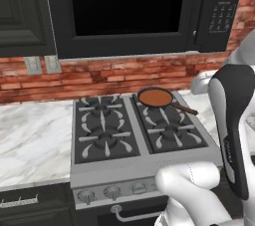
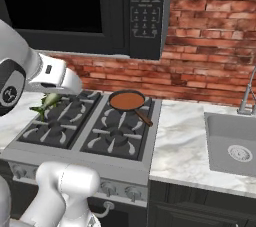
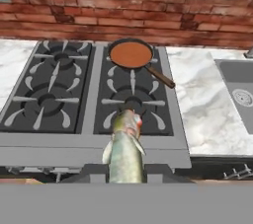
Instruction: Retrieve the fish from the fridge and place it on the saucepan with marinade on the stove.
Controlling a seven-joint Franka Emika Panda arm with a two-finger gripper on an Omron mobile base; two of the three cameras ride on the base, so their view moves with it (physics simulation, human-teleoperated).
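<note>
The saucepan (image 3: 131, 54) on the stove's (image 3: 49, 134) back right burner holds marinade (image 3: 130, 53). The gripper (image 3: 125, 174) pinches the fish (image 3: 125, 149), its tail cut off below.

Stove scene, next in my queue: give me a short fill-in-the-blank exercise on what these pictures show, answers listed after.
1. The saucepan sits on the stove's back ____ burner, seen from the front.
2. The end effector is shut on the ____.
3. The marinade in the saucepan is reddish-____.
4. The wall behind the stove is made of ____.

Missing words: right; fish; brown; brick.
</note>
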